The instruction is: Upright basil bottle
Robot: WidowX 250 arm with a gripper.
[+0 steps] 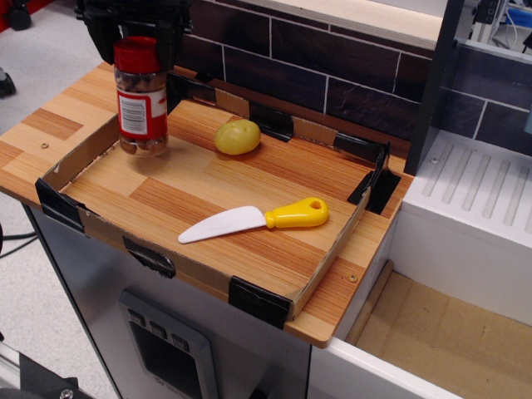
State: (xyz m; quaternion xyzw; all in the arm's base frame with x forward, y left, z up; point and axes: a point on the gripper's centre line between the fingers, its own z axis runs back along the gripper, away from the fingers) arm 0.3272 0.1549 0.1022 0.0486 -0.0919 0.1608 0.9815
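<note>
Gripper (pixel 140 33) at top left of the view, black fingers clamped on the red cap of the basil bottle (pixel 141 104). Bottle hangs upright, cap up, label facing the camera, brownish contents visible through the clear wall. It sits over the far left corner of the shallow wooden tray (pixel 218 253); whether its base touches the tray floor cannot be told. A yellow potato (pixel 238 136) lies near the tray's back wall, right of the bottle. A toy knife (pixel 258 221), white blade and yellow handle, lies mid-tray, well apart from the bottle.

Dark tiled wall (pixel 349 58) (grey grout)
</note>
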